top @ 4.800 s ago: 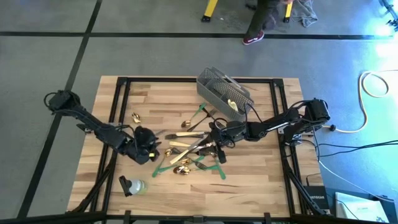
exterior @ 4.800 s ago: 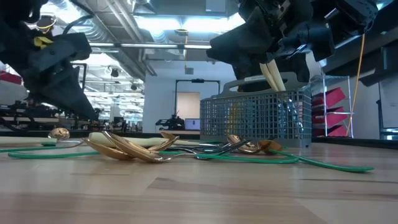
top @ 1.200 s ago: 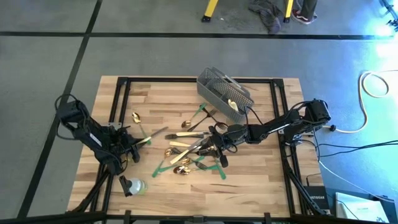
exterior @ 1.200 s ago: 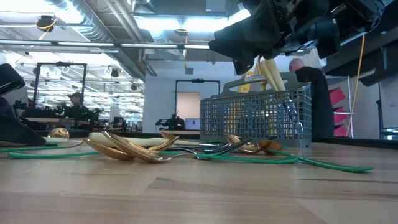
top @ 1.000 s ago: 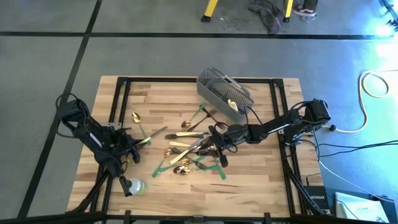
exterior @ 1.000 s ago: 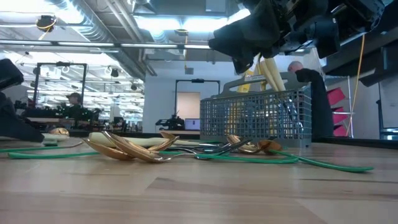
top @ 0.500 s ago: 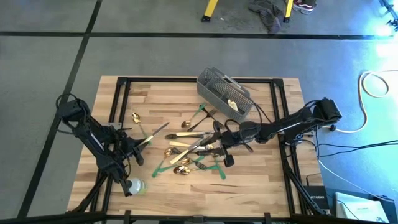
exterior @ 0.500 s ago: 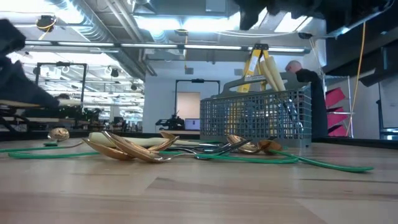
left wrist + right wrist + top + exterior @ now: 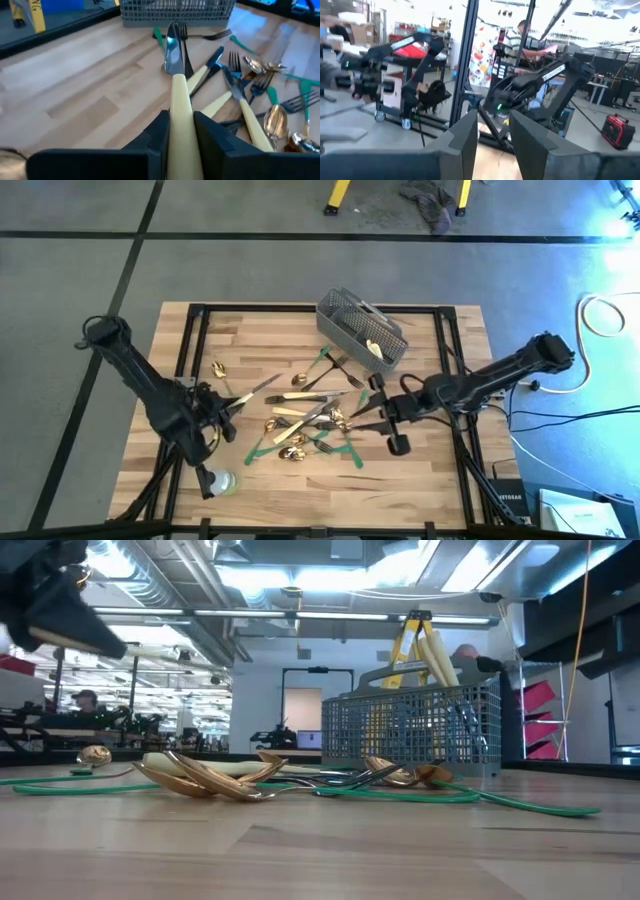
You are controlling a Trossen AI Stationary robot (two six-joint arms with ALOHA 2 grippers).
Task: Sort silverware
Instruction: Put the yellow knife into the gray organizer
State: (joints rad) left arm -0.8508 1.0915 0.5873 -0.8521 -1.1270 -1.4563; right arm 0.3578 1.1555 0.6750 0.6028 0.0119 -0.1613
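The silverware (image 9: 305,420) lies in a loose heap at mid-table: gold spoons, dark forks and cream-handled knives, some pieces with green handles. My left gripper (image 9: 222,404) hangs left of the heap, shut on a cream-handled knife (image 9: 255,390) whose blade (image 9: 172,50) points toward the heap and the grey mesh basket (image 9: 362,332). My right gripper (image 9: 372,412) is raised at the heap's right side. Thin dark shapes reach from it toward the heap. Whether it carries anything is unclear. More knives stand in the basket (image 9: 410,730). My left gripper pinches the knife's cream handle (image 9: 181,120) between its two fingers. They come from the table's left, slanting a little downward, and lie along the handle. The knife sticks straight out ahead of them, blade first, lifted clear of the table.
A single gold spoon (image 9: 218,367) lies at the far left of the board. A pale green bottle-like object (image 9: 212,478) sits near the front left corner. Black frame rails (image 9: 190,350) run along both sides of the wooden top. People show in the room beyond.
Both grippers have risen. My left gripper has lifted the knife off the table and turned its wrist. My right gripper has gone up out of the low view and drawn back toward the table's right edge, away from the heap.
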